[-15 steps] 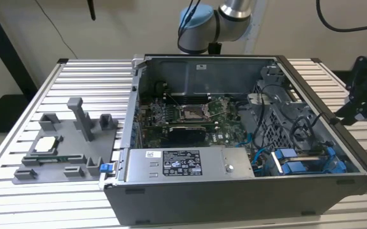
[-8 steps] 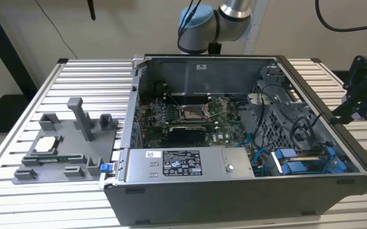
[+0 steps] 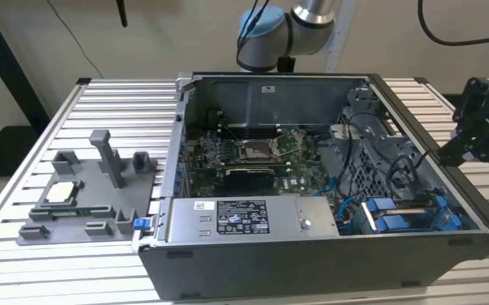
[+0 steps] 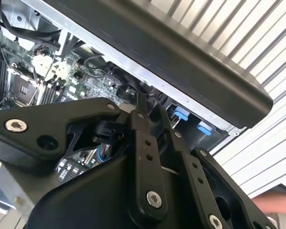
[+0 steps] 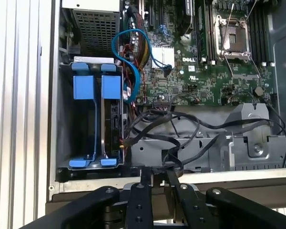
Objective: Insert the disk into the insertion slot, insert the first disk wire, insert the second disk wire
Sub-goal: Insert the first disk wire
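The disk (image 5: 109,119), clipped in its blue carrier, sits inside the insertion slot (image 5: 64,124), the grey bay at the case's corner. In the exterior view its blue rails (image 3: 401,219) lie in that bay at the near right of the open case. The blue tabs (image 4: 181,113) also appear in the second wrist view. My black gripper (image 3: 439,157) hangs over the case's right wall, beside the drive cage. Its fingers (image 5: 145,176) stand open at the case rim. A black wire (image 5: 174,160) from the bundle beside the disk runs up between them.
A grey labelled power-supply box (image 3: 253,219) fills the case's near side, and the motherboard (image 3: 244,152) lies behind it. A blue cable (image 5: 128,52) loops near the disk bay. A grey fixture (image 3: 91,197) holding small parts stands on the slatted table at the exterior view's left.
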You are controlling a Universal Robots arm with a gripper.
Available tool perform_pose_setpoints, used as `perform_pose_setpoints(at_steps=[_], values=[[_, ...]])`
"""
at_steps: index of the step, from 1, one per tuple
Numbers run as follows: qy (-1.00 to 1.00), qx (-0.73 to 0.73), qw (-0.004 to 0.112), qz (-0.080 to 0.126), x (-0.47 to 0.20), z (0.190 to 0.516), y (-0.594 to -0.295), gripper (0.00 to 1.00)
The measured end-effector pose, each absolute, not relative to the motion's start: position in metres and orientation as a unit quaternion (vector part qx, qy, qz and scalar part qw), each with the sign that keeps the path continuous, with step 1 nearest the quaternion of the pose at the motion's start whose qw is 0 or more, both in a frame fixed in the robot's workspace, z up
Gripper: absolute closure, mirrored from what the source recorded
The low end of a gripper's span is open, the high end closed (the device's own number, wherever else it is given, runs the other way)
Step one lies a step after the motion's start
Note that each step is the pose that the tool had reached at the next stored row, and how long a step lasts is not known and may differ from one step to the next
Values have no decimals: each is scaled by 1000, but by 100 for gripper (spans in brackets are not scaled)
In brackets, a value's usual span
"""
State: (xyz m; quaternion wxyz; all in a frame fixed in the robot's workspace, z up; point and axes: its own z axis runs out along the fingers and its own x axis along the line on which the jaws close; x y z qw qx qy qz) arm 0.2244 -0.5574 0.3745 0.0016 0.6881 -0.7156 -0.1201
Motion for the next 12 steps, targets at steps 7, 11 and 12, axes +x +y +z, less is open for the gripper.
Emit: perform_pose_setpoints(at_steps=[7, 11, 12], values=[[-716, 687, 0, -123, 224, 373, -557, 0], [-717, 687, 0, -123, 224, 373, -557, 0], [-717, 686, 0, -123, 224, 373, -557, 0]])
